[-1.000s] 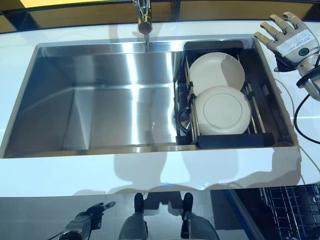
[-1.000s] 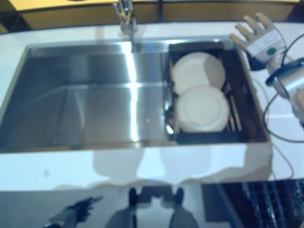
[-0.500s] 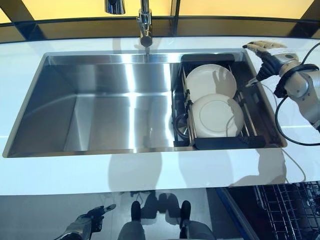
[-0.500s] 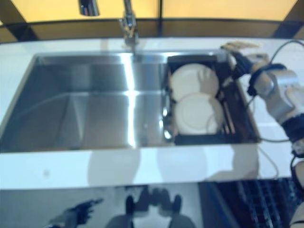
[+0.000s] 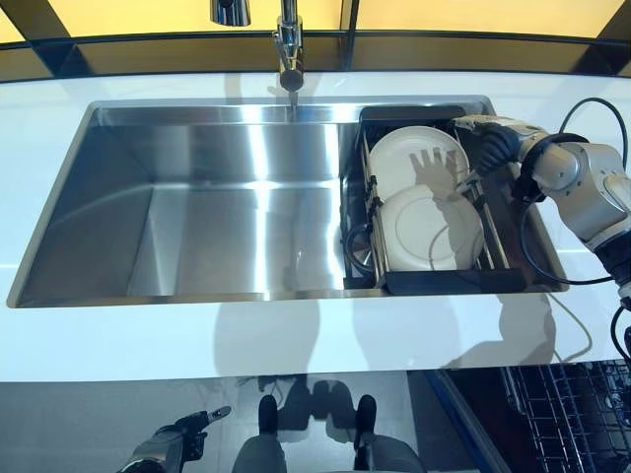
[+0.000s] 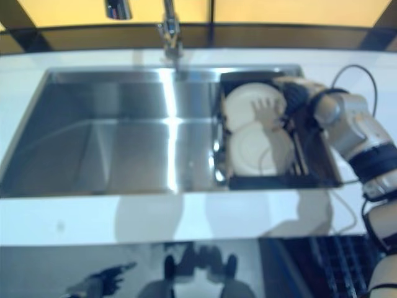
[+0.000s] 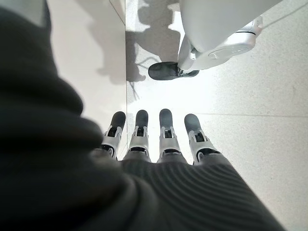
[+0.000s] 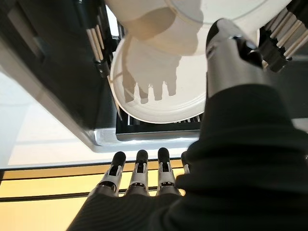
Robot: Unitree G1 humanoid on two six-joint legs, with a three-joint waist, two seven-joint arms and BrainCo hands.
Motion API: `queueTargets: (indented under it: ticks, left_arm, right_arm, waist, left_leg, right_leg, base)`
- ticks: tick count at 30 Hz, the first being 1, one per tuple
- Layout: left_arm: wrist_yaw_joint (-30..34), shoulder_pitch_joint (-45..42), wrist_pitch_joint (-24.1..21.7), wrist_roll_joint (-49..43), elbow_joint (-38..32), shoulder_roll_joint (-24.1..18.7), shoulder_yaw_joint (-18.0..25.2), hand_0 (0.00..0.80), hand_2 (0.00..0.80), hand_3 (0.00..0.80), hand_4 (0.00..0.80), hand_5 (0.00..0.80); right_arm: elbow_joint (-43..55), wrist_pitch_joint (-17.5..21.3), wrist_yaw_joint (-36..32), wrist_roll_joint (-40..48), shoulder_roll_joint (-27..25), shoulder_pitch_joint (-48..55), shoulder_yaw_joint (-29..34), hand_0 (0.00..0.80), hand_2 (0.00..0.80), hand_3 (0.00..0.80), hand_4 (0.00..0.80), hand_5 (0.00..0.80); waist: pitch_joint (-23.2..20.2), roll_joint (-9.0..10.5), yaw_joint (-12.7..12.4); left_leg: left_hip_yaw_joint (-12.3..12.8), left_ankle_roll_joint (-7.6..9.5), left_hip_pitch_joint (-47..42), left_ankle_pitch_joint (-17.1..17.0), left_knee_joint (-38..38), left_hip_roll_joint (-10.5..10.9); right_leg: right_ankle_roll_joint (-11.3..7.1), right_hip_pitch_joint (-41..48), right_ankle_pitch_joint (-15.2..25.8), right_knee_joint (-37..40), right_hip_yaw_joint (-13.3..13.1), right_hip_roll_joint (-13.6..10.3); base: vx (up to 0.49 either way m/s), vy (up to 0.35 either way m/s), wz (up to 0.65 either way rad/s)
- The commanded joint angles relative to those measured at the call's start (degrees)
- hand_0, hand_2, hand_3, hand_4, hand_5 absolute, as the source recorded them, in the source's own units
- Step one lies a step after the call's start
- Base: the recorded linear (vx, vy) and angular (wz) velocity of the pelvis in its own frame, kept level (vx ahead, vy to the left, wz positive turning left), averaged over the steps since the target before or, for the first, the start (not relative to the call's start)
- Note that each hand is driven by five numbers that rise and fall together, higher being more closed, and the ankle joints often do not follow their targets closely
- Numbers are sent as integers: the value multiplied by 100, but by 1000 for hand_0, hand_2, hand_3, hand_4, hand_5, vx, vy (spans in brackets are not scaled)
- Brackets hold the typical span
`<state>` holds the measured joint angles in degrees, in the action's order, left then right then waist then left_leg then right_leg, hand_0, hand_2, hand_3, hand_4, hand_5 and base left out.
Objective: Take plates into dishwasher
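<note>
The left hand (image 7: 159, 139) is hanging low with straight fingers. Two plates (image 5: 424, 197) are sitting in the sink (image 5: 197, 197) rack (image 5: 449, 278). The right hand (image 5: 490, 138) is moving in from the worktop (image 5: 296, 340) over them, open, holding nothing.

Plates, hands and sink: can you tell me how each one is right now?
Far plate: leaning in the rack, not held.
Near plate: overlapping the far plate, not held.
Rack: inside the sink, holding both plates.
Sink: basin bare beside the rack.
Faucet: no water visible.
Right hand: open, over the rack.
Left hand: open, low beside the robot.
</note>
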<state>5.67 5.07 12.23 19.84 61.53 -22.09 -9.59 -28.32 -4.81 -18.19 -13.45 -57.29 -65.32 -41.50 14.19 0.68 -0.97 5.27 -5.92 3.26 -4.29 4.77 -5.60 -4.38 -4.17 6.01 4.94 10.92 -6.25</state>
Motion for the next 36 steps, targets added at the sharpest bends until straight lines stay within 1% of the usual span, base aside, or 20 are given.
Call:
queueTargets:
  ticks: [1, 8, 14, 15, 16, 20, 25, 28, 32, 36]
  left_arm:
    - [-100, 350, 117, 73, 150, -68, -293, 0, 0, 0, 0, 0]
    - [-144, 396, 192, 159, 78, -81, -322, 0, 0, 0, 0, 0]
    - [-128, 463, 226, 185, 47, -117, -340, 0, 0, 0, 0, 0]
    - [-129, 479, 215, 206, 43, -126, -349, 0, 0, 0, 0, 0]
    - [-311, 497, 205, 217, 36, -137, -336, 0, 0, 0, 0, 0]
    - [-390, 524, -10, 168, 177, -54, -378, 0, 0, 0, 0, 0]
    - [-389, 558, 197, 138, -38, -163, -386, 0, 0, 0, 0, 0]
    - [-284, 590, 218, 126, -36, -246, -355, 0, 0, 0, 0, 0]
    - [-215, 604, 230, 85, -34, -288, -342, 0, 0, 0, 0, 0]
    - [-148, 597, 206, 18, -25, -306, -316, 0, 0, 0, 0, 0]
  right_arm:
    - [-127, -99, 34, -142, -74, -1040, -371, 0, 0, 0, 0, 0]
    - [-150, -72, 0, -420, -108, -1273, -614, 0, 0, 0, 0, 0]
    - [-155, -127, -61, -368, -127, -1523, -817, 0, 0, 0, 0, 0]
    - [-143, -147, -157, -336, -130, -1569, -862, 0, 0, 0, 0, 0]
    - [-138, -159, -244, -337, -133, -1594, -896, 0, 0, 0, 0, 0]
    - [-133, -183, -446, -590, -115, -1393, -889, 0, 0, 0, 0, 0]
    - [-339, -431, -1211, -553, -131, -1389, -1048, 0, 0, 0, 0, 0]
    - [-574, -507, -1602, -436, -136, -1405, -1093, 0, 0, 0, 0, 0]
    - [-828, -822, -2193, -310, -18, -1339, -1027, 0, 0, 0, 0, 0]
    - [-1060, -1038, -2757, -255, 84, -1223, -936, 0, 0, 0, 0, 0]
  waist:
    - [225, 177, -224]
    - [454, 159, -274]
    - [625, 176, -307]
    - [674, 184, -306]
    - [713, 189, -307]
    - [843, 247, -329]
    - [934, 260, -374]
    - [970, 249, -377]
    - [967, 250, -387]
    - [919, 262, -398]
  left_leg:
    - [0, 29, 114, -9, 23, 78]
    - [-29, 51, 256, -42, 23, 96]
    - [-17, 52, 398, -75, 23, 97]
    - [-6, 51, 438, -83, 23, 93]
    - [6, 49, 468, -92, 23, 90]
    - [8, 51, 520, -94, 23, 82]
    - [14, 40, 548, -124, 23, 68]
    - [36, 25, 548, -136, 23, 41]
    - [52, 11, 508, -139, 23, 27]
    - [69, -1, 434, -142, 23, 9]
  right_leg:
    - [-369, -13, 25, 6, -19, -197]
    - [-373, -144, 76, 6, 18, -214]
    - [-386, -286, 117, 6, 43, -223]
    - [-392, -335, 129, 6, 53, -224]
    - [-393, -365, 136, 6, 59, -223]
    - [-390, -398, 135, -4, 133, -221]
    - [-406, -424, 176, 1, 190, -251]
    - [-412, -423, 182, 5, 203, -260]
    - [-404, -390, 179, 6, 206, -267]
    - [-392, -311, 164, 6, 217, -278]
  base:
    - [0, 0, 0]
    - [18, 4, 2]
    - [6, -1, 0]
    - [0, 0, 0]
    - [0, 0, 0]
    - [0, -9, 0]
    - [0, 0, 0]
    - [0, 0, 0]
    - [0, 0, 0]
    - [0, 0, 0]
